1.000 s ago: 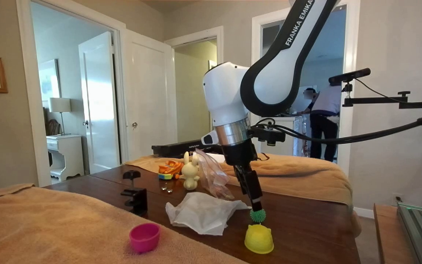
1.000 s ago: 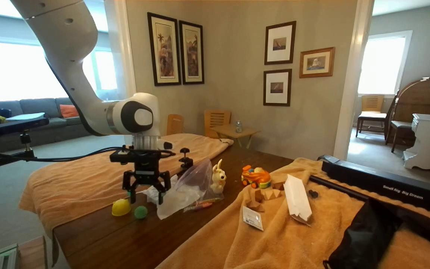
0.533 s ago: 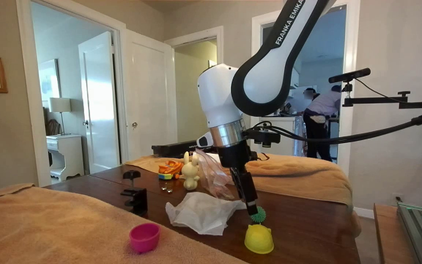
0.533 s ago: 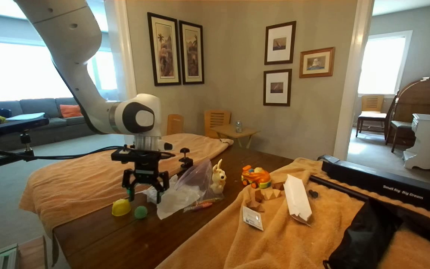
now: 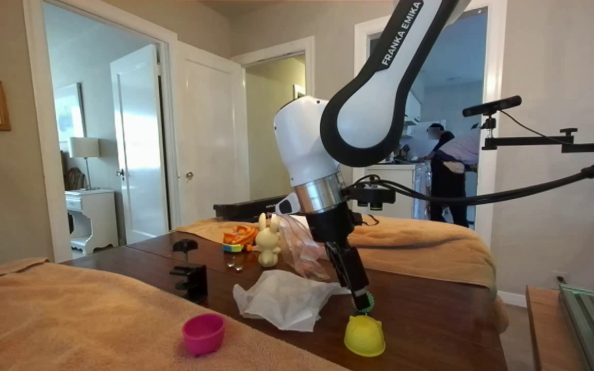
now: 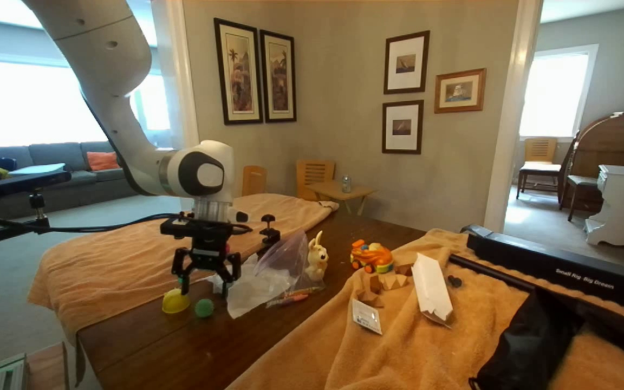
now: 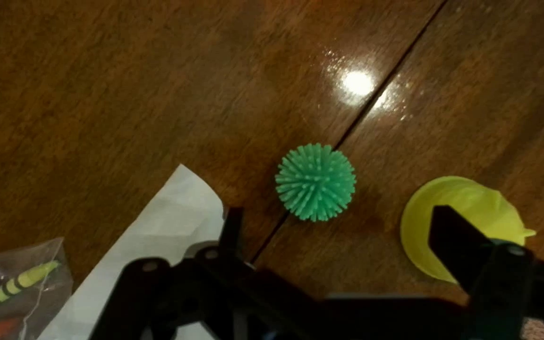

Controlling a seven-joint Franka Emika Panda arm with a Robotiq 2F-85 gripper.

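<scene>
Gripper [image 6: 204, 291]: fingers spread wide, nothing held, poised low above the wooden table [image 7: 135, 94]. The green bristled ball [image 7: 316, 182] rests over a seam in the table, below the fingers and seen roughly between them; no contact with it is evident.

Hazard one: in the wrist view a fingertip overlaps the yellow eared cup [image 7: 472, 200], which sits just beside the ball, apparently rim down. Whether finger and cup touch cannot be confirmed. A descent on this line could press, tilt or shove the cup, the cause being the narrow gap between cup and ball.

Hazard two: the opposite fingertip appears close to a corner of the crumpled white paper [image 7: 177, 212]. A low sweep could snag or drag the sheet, and possibly the clear crayon bag [image 7: 52, 293] near its edge.

Hazard three: the ball appears slightly off the line between the fingertips. Closing with that offset could squeeze it out sideways; its round shape favours rolling, and the soft-looking bristles may bend, giving an uncertain hold.

The pink cup [image 5: 203, 334], well apart, presents little risk.
</scene>
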